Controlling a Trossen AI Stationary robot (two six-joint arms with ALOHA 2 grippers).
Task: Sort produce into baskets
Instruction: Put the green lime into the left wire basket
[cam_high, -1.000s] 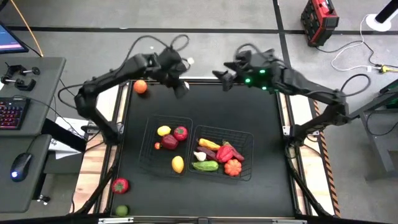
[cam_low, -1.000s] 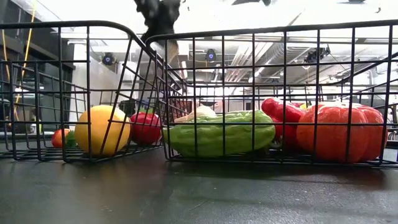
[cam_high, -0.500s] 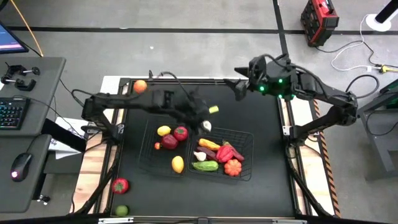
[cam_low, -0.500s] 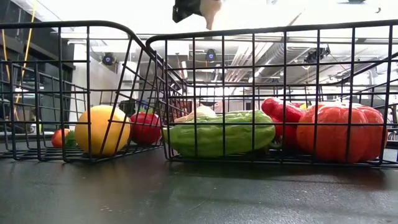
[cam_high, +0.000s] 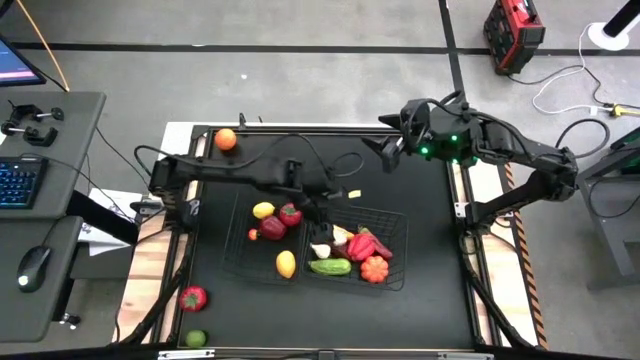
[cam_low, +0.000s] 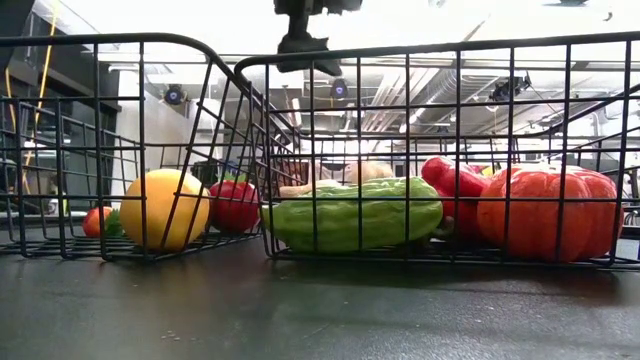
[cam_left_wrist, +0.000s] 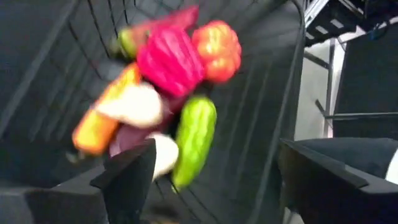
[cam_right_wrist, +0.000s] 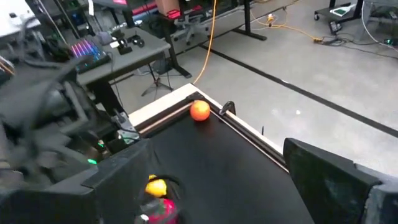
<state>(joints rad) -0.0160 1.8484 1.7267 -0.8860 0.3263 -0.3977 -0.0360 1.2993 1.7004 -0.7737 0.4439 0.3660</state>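
Note:
Two black wire baskets stand side by side, the left basket and the right basket. The left one holds lemons and red pieces. In the right one lie a green cucumber, an orange pumpkin, red peppers and pale garlic. My left gripper hangs open over the right basket's far left corner, touching nothing. My right gripper waits open above the table's far right. An orange, a red piece and a green piece lie on the table outside the baskets.
A desk with a keyboard and mouse stands left of the table. The orange sits at the table's far left corner. Bare black tabletop lies between the baskets and the far edge and along the near edge.
My left gripper has swung from the far left of the table toward the right and near side, to above the right basket, carrying a pale garlic. It has opened and let go; the garlic now lies among the produce in the right basket. My right gripper drew slightly right.

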